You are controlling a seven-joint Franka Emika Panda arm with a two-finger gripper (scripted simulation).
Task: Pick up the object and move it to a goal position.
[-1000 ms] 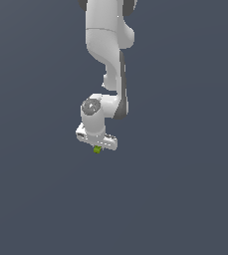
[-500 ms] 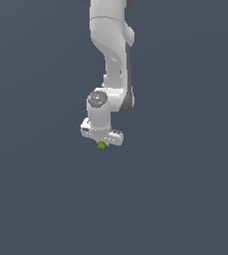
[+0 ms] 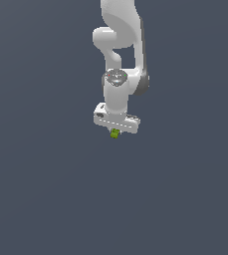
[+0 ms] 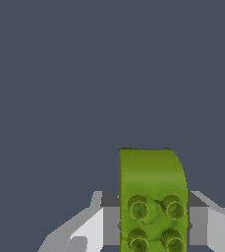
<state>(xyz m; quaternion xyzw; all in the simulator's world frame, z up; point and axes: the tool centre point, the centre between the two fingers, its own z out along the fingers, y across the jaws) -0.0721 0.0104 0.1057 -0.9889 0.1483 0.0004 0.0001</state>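
The white, jointed Franka Panda arm point(image 3: 119, 60) descends from the top of the exterior view, with its wrist pointing down. The white gripper point(image 3: 115, 130) sits at the lower end of the arm, its broad body slightly tilted, lower toward the exterior view's right.

The gripper is clenched on the small yellow-green studded block point(image 3: 115, 133), which protrudes just below the gripper body. In the wrist view, the block point(image 4: 152, 199) stands between the grey-white fingers point(image 4: 208, 227), with one finger pressed against each of its two opposite sides. Four round studs are visible on the block's facing surface, arranged two by two, and its far end is rounded at one corner.

The background is a uniform dark grey-blue surface point(image 3: 46, 189). Whether the block touches that surface cannot be determined.
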